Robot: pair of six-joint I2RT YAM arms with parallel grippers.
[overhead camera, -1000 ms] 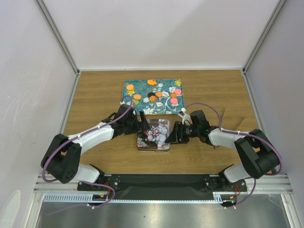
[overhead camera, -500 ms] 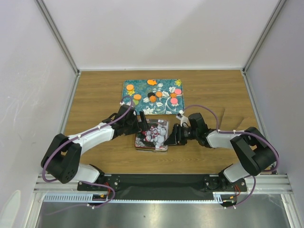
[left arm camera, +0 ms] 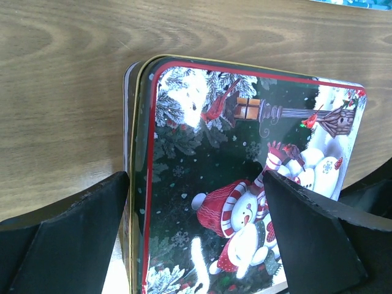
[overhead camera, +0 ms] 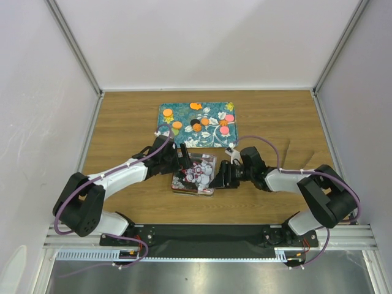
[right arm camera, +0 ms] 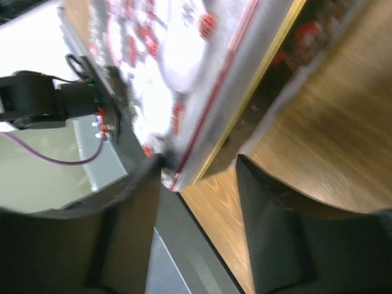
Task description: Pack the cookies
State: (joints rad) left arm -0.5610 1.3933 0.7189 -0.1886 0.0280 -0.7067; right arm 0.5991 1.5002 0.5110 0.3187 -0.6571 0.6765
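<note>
My right claw (overhead camera: 215, 177) has slid left with the glossy, rounded-corner tin (overhead camera: 195, 174); blur hides whether it grips the rim. My left claw (left arm camera: 196, 177) gapes over the lid's corner. Beyond the tin, flat round cookies (overhead camera: 196, 127) lie on the flowered teal tray (overhead camera: 180, 110).

Bright, even light from above fills the top view, leaving only soft, faint shadows on the table (overhead camera: 122, 122). The left wrist view is sharp, with white glare patches on the glossy tin lid (left arm camera: 245, 159). The right wrist view is heavily smeared and blurred, overexposed at its upper left.
</note>
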